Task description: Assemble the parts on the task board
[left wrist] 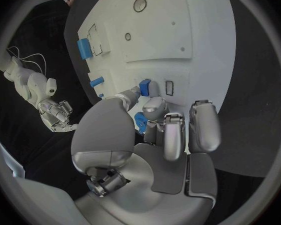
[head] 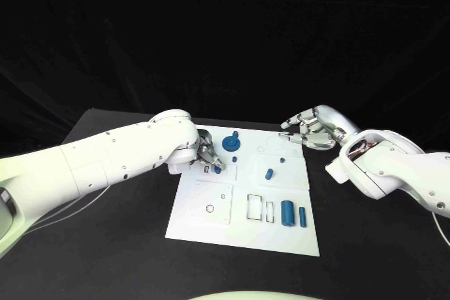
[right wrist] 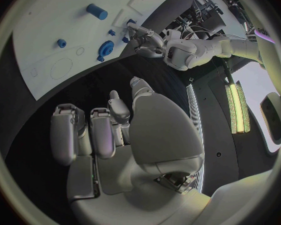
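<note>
The white task board [head: 242,231] lies in the middle of the table. My left hand [head: 207,157] is over its far left part and pinches a small blue block [head: 218,170] between thumb and fingers; the block [left wrist: 145,87] sits right beside a small rectangular slot [left wrist: 169,87]. A round blue part [head: 231,142] stands just beyond that hand. Two blue cylinders [head: 287,213] lie on their sides near the board's right edge, next to rectangular outlines [head: 254,207]. My right hand [head: 309,131] hovers off the board's far right corner, fingers apart and holding nothing [right wrist: 115,130].
Small blue pieces [head: 269,174] [head: 281,161] lie on the board's right half. A circle outline [head: 214,207] marks the near left part. Black table surface [head: 112,248] surrounds the board. The right wrist view shows the board [right wrist: 47,20] and my left hand [right wrist: 143,40] across it.
</note>
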Controlling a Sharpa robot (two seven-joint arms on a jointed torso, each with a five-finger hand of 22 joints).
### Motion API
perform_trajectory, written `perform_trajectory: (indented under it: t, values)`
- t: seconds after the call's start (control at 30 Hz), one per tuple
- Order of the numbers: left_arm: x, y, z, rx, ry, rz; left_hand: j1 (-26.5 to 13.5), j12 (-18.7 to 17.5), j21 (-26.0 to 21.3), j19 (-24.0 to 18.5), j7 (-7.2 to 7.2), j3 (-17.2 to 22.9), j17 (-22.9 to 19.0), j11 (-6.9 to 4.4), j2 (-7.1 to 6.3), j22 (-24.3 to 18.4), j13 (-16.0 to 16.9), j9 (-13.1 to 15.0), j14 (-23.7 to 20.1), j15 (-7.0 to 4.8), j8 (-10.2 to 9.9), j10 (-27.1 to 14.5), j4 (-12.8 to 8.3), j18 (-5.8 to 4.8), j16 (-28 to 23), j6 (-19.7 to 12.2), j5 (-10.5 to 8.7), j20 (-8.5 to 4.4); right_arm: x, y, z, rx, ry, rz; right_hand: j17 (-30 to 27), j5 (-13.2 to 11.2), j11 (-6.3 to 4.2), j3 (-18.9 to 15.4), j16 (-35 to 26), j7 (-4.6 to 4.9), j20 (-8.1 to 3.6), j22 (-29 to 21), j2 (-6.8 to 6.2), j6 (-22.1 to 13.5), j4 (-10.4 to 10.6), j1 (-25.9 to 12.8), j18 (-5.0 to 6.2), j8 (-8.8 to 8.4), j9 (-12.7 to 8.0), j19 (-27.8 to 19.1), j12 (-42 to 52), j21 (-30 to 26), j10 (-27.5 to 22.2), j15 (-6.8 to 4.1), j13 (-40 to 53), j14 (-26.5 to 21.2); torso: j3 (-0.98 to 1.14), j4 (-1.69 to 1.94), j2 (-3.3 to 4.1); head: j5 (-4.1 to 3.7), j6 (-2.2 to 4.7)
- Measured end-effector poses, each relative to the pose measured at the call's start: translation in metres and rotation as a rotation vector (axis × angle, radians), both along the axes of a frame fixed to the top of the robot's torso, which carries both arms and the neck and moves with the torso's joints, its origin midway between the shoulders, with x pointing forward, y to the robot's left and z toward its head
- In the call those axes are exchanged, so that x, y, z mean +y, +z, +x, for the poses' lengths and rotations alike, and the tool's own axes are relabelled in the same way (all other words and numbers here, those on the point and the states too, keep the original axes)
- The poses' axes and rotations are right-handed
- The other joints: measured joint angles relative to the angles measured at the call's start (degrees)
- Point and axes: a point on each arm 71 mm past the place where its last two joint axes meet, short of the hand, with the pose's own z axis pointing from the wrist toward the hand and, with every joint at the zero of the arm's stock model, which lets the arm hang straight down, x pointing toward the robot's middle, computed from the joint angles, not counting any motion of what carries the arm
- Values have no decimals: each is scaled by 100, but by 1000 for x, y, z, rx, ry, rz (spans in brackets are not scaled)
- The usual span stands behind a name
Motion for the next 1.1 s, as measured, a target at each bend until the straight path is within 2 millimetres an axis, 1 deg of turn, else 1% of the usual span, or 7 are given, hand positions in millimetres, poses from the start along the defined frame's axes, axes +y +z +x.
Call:
perform_trajectory:
  t: [0.23, 0.47, 0.53, 0.73, 0.93, 1.03, 1.1]
  values:
    - [0, -1, 0, 0, 2, 7, -295, 69, 0, 1, -6, -368, 0, -19, 8, 15, 54, 60, 0, 0, 50, 19, 148, 1, 0, 45, 2, -1, 0, 0, 0, 0, 0, 0, -22, 0, 0, 0, -2, 0, 0, 0, 0, 0, 0, 0, 0, 0, 0, 0, 0, -41, 0, 0, -9, 0, 0, 4, 0, -7, 0]
    - [1, -1, 0, -3, 6, 10, -431, 85, 0, 1, -5, -764, 0, -19, 7, 14, 58, 107, 0, 0, 90, 19, 274, 1, 0, 45, 2, -1, 0, 0, 0, 0, -1, 0, -49, 0, 0, 0, -22, 0, 0, -1, 0, 0, 0, 0, 0, 0, 0, 0, -31, -62, 0, 0, -25, 0, -2, 3, -1, -9, 4]
    - [1, -1, 0, -4, 7, 10, -503, 85, 0, 0, -5, -910, 0, -19, -32, 14, 59, 115, 0, 0, 90, 19, 326, 1, 0, 45, 2, -1, 0, 0, 0, 1, -1, 0, -49, 0, 0, 0, -22, 0, 0, -1, 0, 0, 0, 0, 0, 0, 0, 0, -31, -62, 0, 0, -25, 0, -2, 2, -1, -10, 5]
    - [2, -1, 0, -9, 13, 6, -564, 85, 0, 1, -5, -1341, -1, -39, 24, 14, 81, 144, 0, 0, 132, 39, 487, 1, 0, 45, 2, -1, -1, 0, 0, 1, -1, 1, -49, 0, 0, 0, -22, 0, 0, -1, 0, 0, 0, 0, 0, 0, 0, 0, -31, -62, 0, 0, -25, 0, -2, 1, -1, -20, 18]
    - [4, 0, 0, -16, 20, -3, -561, 84, 0, 0, -4, -1591, -1, -39, 28, 11, 69, 154, 20, -20, 156, 39, 498, 1, 0, 43, 2, 0, -1, -1, 0, 2, -3, 1, -69, 0, 0, 0, -44, 0, 0, 0, 0, 0, 0, 0, 0, 0, 0, 0, -31, -62, 0, 0, -25, 0, -2, -1, -1, -26, 29]
    - [7, 3, -1, -20, 25, -13, -463, -5, 0, 0, 6, -1736, 1, -36, 82, 8, -21, 159, 20, -20, 156, 36, 483, 2, 0, -10, 2, 0, -1, -1, 0, 3, -4, 1, -69, 0, 0, 0, -44, 0, 0, 3, 0, 0, 0, 0, 0, 0, 0, 0, -31, -62, 0, 0, -25, 0, -2, -2, -2, -32, 36]
    - [10, 6, -1, -24, 30, -22, -438, -23, 0, 0, 18, -1791, 4, -8, 69, 8, -53, 165, 20, -20, 156, 7, 482, 1, 0, -22, 2, 0, -2, -2, 0, 4, -5, 0, -69, 0, 0, 0, -44, 0, 0, 3, 0, 0, 0, 0, 0, 0, 0, 0, -31, -62, 0, 0, -24, 0, -2, -1, -3, -37, 43]
